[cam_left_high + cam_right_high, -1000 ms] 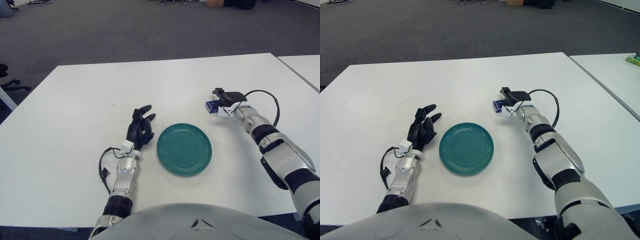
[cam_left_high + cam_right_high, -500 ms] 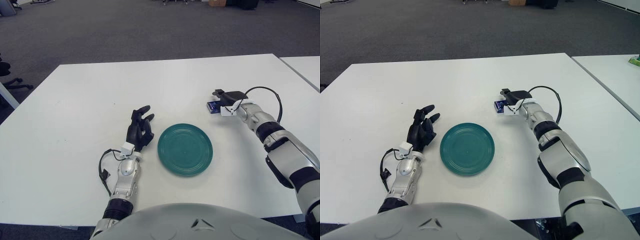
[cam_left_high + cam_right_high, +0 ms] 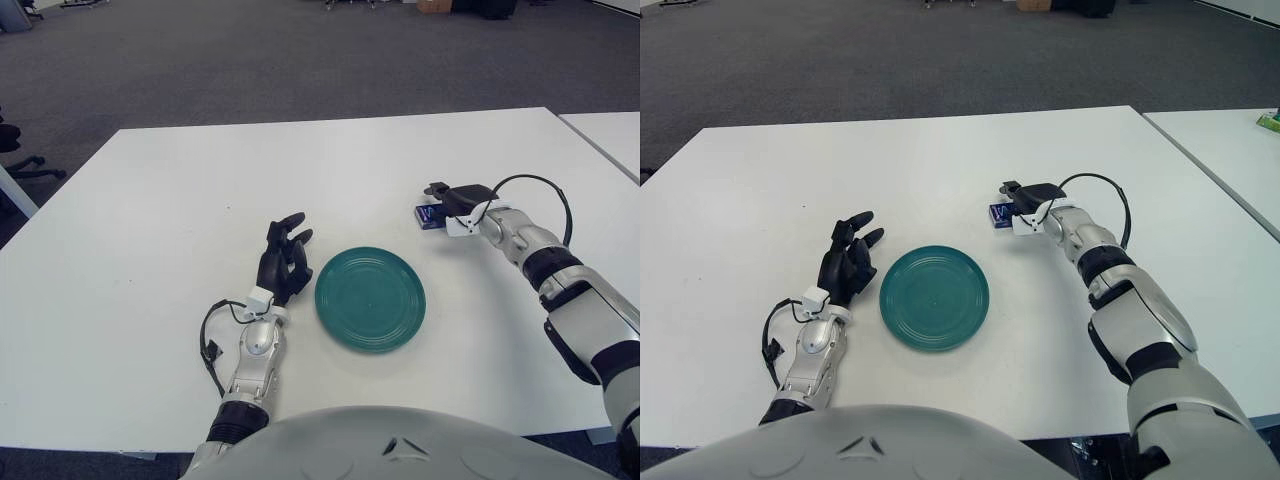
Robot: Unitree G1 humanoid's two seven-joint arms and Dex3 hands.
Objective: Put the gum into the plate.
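— Right of the green plate and a bit farther back on the white table, that's where the gum is?

— Yes, the small blue gum pack lies flat there, clear of the plate's rim. The right hand is over it, dark fingers reaching over it from the right.

— Has it got hold of it?

— Hard to say from here; the fingers cover the pack's right end and seem to touch it, but I can't tell whether they're clamped on it. The pack looks to be sitting on the table.

— And the other hand?

— The left hand rests just beside the plate's left edge, fingers loosely spread and pointing away from the robot, holding nothing. A black cable loops at its wrist.

— Anything on the plate?

— Just its bare green face.
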